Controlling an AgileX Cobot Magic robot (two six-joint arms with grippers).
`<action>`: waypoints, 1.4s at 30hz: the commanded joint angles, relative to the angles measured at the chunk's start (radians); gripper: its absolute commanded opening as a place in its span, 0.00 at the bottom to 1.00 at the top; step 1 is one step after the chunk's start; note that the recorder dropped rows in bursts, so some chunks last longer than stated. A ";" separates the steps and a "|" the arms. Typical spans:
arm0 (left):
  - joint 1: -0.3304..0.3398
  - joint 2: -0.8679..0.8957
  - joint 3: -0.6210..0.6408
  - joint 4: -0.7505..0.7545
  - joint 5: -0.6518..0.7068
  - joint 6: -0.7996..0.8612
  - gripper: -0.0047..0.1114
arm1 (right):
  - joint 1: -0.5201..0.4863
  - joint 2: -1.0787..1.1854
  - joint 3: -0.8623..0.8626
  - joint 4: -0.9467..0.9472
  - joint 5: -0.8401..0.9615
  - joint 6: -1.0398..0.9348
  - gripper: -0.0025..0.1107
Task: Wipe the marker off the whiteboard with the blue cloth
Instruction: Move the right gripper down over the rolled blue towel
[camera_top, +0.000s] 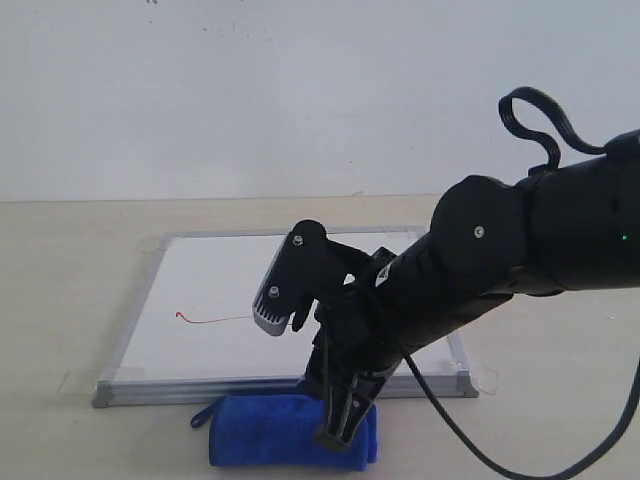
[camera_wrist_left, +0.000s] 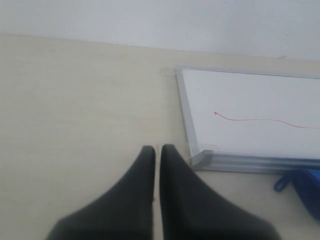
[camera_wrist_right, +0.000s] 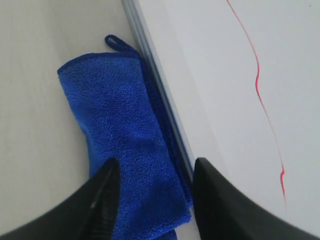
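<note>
**Right hand (camera_top: 340, 435) partly open over the blue cloth (camera_top: 275, 430) at the whiteboard's (camera_top: 220, 290) near edge**

The right arm reaches in from the right of the exterior view, bent at the elbow and angled steeply down. Its hand points at the desk (camera_top: 60, 300), with its 2 fingers partly open. In its wrist view 1 finger hangs over the cloth and the other over the board's frame. It has hold of nothing.

The left hand (camera_wrist_left: 157, 147) shows only in its own wrist view. It is held well above bare desk, back from the board, its 2 fingers almost touching and empty.

The cloth is a bright blue, fluffy folded roll lying along the board's front frame and touching it, with a small loop tag (camera_top: 200, 417) at its left end.

The marker (camera_top: 215, 320) is a thin, wavy red line with a small hook at its left end, untouched on the white surface.

Clear tape (camera_top: 75, 382) holds the board's corners to the desk. The right arm hides the board's right half and the line's far end in the exterior view. A black cable (camera_top: 450, 420) trails from the arm across the desk.
</note>
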 joint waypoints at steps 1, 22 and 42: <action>-0.005 -0.002 -0.001 -0.009 -0.002 -0.010 0.07 | 0.002 0.008 -0.005 0.001 0.009 -0.052 0.42; -0.005 -0.002 -0.001 -0.009 -0.002 -0.010 0.07 | 0.049 0.084 -0.005 0.011 -0.011 -0.263 0.62; -0.005 -0.002 -0.001 -0.009 -0.002 -0.010 0.07 | 0.061 0.194 -0.005 0.015 -0.090 -0.289 0.62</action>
